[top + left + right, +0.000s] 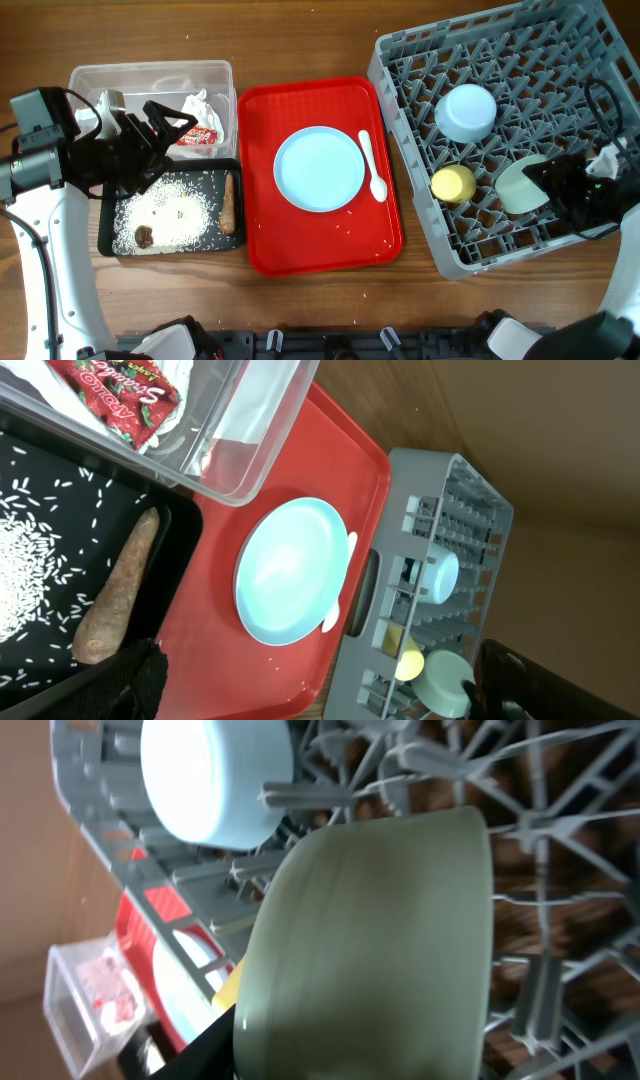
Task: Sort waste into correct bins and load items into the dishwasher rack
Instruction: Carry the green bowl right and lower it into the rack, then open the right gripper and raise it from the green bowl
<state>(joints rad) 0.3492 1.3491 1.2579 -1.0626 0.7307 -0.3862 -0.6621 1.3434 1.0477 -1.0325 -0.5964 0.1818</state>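
My left gripper (168,135) hangs open and empty over the edge between the clear tub (150,75) and the black tray (105,235). The tub holds a white tissue (203,105) and a red wrapper (198,136). Rice (170,210), dark bits (145,236) and a brown stick (229,203) lie in the black tray. In the grey rack (400,90) are a blue cup (466,111), a yellow cup (452,183) and a pale green bowl (520,187) standing on edge. My right gripper (548,180) is at the bowl's right rim. One dark finger (205,1045) shows beside the bowl (370,950); the other is hidden.
A flat red tray (260,240) lies in the middle, carrying a light blue plate (319,168) and a white spoon (372,165). The rack's upright pegs crowd round the bowl and cups.
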